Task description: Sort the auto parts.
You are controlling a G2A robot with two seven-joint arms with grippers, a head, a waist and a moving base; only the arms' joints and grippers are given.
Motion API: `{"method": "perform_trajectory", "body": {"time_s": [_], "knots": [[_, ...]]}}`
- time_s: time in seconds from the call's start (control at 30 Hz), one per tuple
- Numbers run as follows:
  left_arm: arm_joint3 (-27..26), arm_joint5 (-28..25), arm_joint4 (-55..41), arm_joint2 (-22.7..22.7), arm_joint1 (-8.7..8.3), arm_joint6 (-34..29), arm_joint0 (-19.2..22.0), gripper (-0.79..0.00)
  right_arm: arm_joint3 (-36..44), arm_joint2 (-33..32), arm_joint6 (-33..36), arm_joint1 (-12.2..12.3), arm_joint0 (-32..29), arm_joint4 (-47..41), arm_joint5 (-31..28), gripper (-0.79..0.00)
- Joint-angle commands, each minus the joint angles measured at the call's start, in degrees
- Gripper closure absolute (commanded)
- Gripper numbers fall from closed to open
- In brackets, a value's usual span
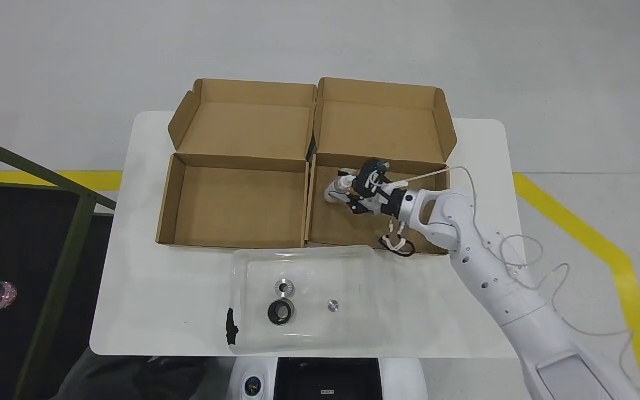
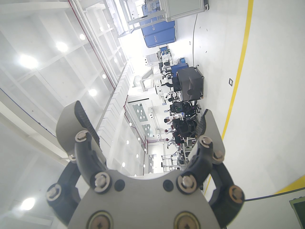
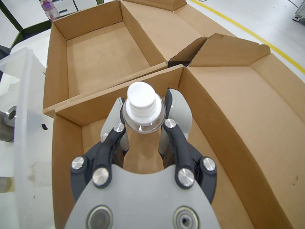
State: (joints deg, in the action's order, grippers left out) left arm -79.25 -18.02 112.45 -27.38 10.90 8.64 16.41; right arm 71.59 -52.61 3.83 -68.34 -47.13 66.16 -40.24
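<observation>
The right gripper [image 3: 144, 107] is clamped on a white-capped clear part [image 3: 140, 94], holding it over the right box [image 3: 262, 110], probably to drop it there. Other parts [image 1: 280, 312] wait in the tray [image 1: 300, 253]. The left gripper [image 2: 143, 117] idles with its jaws apart, pointing away from the table.

1. Cardboard boxes: two total, so one cardboard box [image 1: 235, 205] plus a second cardboard box [image 1: 380, 130], both with lids flipped open.
2. Clear plastic bin [image 1: 350, 335]: just one.
3. Loose parts by the bin, four that I can count:
   - one black ring [image 1: 280, 312]
   - one knurled silver piece [image 1: 288, 288]
   - one small silver disc [image 1: 333, 305]
   - one black scrap [image 1: 231, 328] at the bin's edge, too small to say what it is
4. White-capped clear part [image 3: 143, 106]: one.
5. Grippers: two, the left gripper [image 2: 142, 109] and the right gripper [image 3: 145, 97].
6. White table [image 1: 150, 300]: one.
</observation>
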Motion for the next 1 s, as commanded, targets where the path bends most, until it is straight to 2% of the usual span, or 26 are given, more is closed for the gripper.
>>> {"method": "perform_trajectory", "body": {"time_s": [0.0, 0.2, 0.33, 0.57, 0.97], "knots": [[0.0, 0.0, 0.0, 0.0, 0.0, 0.0, 0.0, -0.785, -0.7, 0.4, 0.3, -0.2, 0.6, 0.2, 0.3, -0.77], [0.0, 0.0, 0.0, 0.0, 0.0, 0.0, 0.0, -0.785, -0.6, 0.7, -1.0, -0.7, 0.8, -0.8, 0.0, -0.785], [0.0, 0.0, 0.0, 0.0, 0.0, 0.0, 0.0, -0.785, 2.9, -0.6, -1.1, -0.2, -0.4, -0.1, -1.1, -0.785], [0.0, 0.0, 0.0, 0.0, 0.0, 0.0, 0.0, -0.785, 14.8, -5.0, 5.4, 1.9, -5.5, 3.0, -4.9, -0.785], [0.0, 0.0, 0.0, 0.0, 0.0, 0.0, 0.0, -0.785, 35.2, -11.2, 17.6, 4.9, -16.6, 1.9, -11.3, -0.785]]}}
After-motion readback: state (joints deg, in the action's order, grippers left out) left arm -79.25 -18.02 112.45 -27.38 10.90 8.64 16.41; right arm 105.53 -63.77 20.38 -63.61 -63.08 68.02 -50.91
